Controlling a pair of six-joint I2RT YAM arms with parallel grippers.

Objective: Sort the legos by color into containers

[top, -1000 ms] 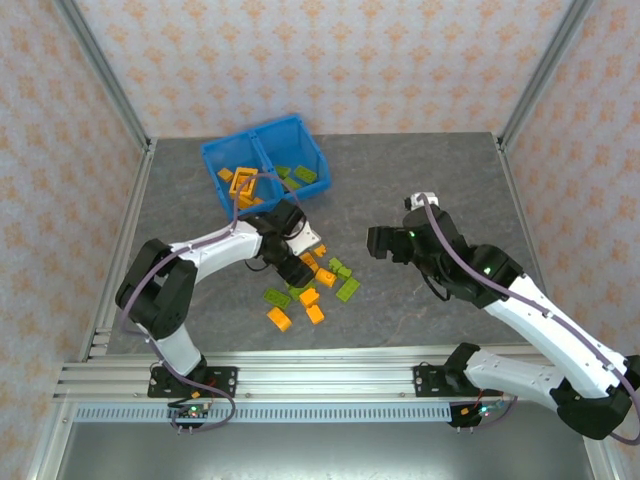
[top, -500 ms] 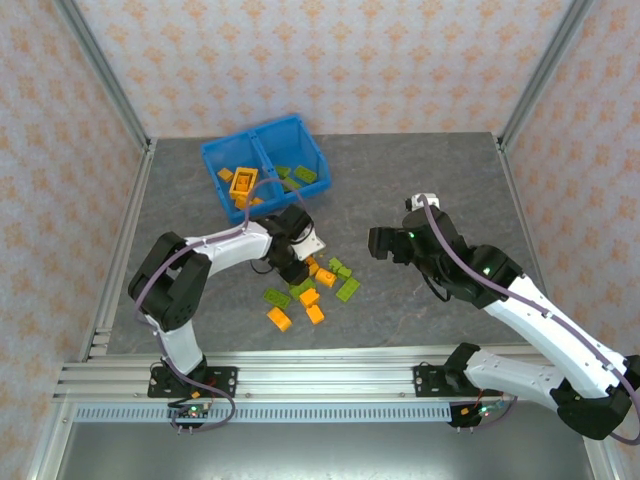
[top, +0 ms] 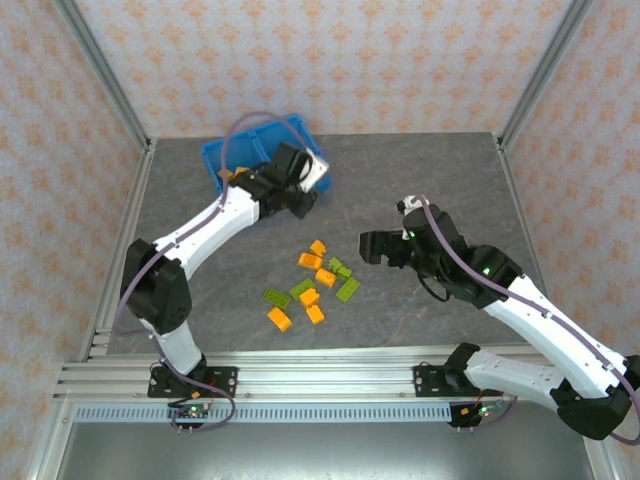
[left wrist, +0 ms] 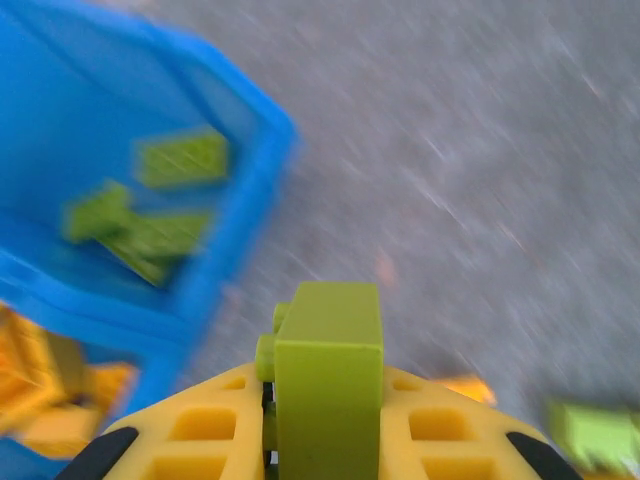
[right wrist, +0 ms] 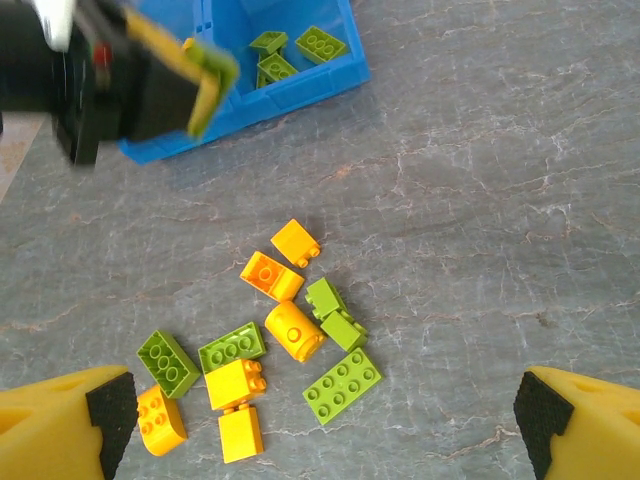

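L gripper (top: 300, 188) was seen clamped on a lime green brick (left wrist: 328, 385), held above the near right corner of the blue bin (top: 214, 156). Green bricks (left wrist: 150, 215) were seen in one bin compartment, orange ones (left wrist: 40, 400) in the other. R gripper (top: 370, 246) was held w/ jaws wide apart, nothing gripped, near the loose pile (right wrist: 262, 345) of orange & green bricks spread on the grey tabletop (right wrist: 480, 200).

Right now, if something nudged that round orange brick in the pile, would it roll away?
The round orange brick seems to lie on its curved side, so it would probably roll. It looks like hard plastic, likely stiff and light. The green bricks close beside it might stop it.
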